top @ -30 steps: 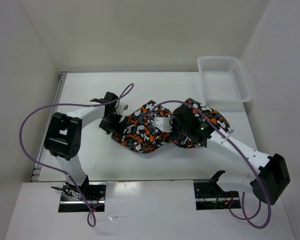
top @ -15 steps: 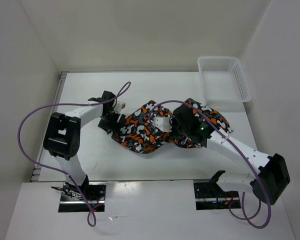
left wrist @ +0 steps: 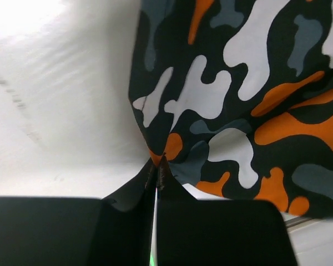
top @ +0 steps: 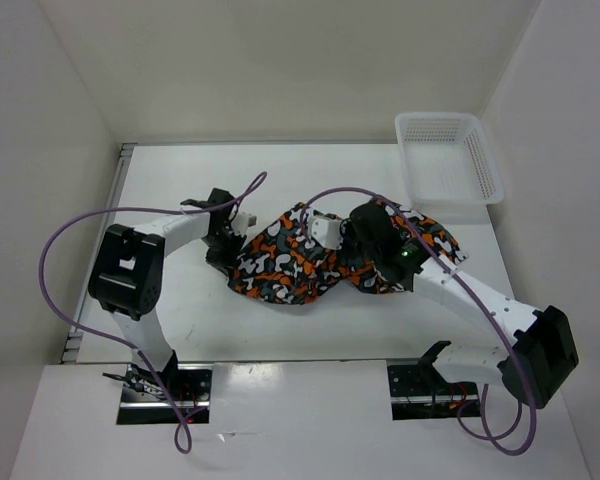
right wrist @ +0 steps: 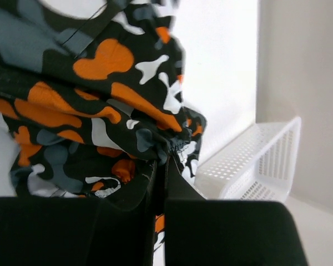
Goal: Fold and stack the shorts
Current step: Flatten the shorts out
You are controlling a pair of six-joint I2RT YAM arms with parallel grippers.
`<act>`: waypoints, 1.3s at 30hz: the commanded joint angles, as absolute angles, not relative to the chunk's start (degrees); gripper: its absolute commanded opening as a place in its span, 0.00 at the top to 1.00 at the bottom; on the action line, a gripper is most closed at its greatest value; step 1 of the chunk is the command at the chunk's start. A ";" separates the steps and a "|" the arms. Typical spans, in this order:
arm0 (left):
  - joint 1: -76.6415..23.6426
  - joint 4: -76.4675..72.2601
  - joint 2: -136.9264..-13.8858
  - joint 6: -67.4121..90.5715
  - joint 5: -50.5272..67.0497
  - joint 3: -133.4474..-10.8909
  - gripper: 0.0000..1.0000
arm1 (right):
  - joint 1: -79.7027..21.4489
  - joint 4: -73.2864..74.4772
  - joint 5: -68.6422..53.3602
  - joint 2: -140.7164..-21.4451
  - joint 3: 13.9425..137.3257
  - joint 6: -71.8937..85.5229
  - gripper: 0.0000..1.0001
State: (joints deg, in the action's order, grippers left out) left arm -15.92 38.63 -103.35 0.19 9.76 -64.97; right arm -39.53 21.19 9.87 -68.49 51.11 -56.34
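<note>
The table (top: 180,180) carries everything. The shorts (top: 280,268) lie bunched across its middle, about midway between the near edge and the far one, their right end just in front of the white mesh basket (top: 448,155) at the far right corner. The cloth is rumpled, not flat, and its right part is hidden under the right arm's wrist.

The left pincer (left wrist: 157,173) is pressed together on a small tip of the shorts' left edge, low over the table. The right pincer (right wrist: 161,165) is pinched on a gathered, puckered seam at the other side, with the fabric draping from it.

The step in hand looks like taking two opposite edges so the garment can be pulled open and laid flat before any fold. To do it well, both arms should rise together and move apart evenly until the cloth hangs taut between them. Pull gently, since the left hold catches very little fabric and could slip out. The right hold looks to bunch more than one layer. If so, the shorts may not open fully, and regripping a single edge would be wiser than forcing it. Lay them down away from the basket.
</note>
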 commanded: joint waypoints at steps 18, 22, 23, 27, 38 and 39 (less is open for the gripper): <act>2.90 41.92 -78.33 0.00 -6.85 -110.03 1.00 | -29.79 6.83 13.62 -76.90 97.72 -41.48 1.00; 2.90 41.40 -71.82 0.00 -9.31 -114.25 1.00 | -29.79 12.21 10.64 -74.37 101.33 -40.18 1.00; 2.90 41.40 -70.50 0.00 -9.32 -114.95 1.00 | -29.79 13.52 9.07 -73.66 102.29 -39.64 1.00; 2.90 41.92 -63.30 0.00 -11.68 -117.25 1.00 | -29.79 19.68 5.38 -69.97 105.11 -39.64 1.00; 3.43 44.99 -66.42 0.00 -13.10 -137.09 1.00 | -29.79 28.30 -5.63 -68.02 119.35 -31.65 1.00; 3.43 45.00 -67.75 0.00 -13.10 -138.68 1.00 | -29.79 27.78 -5.63 -68.03 119.36 -31.12 1.00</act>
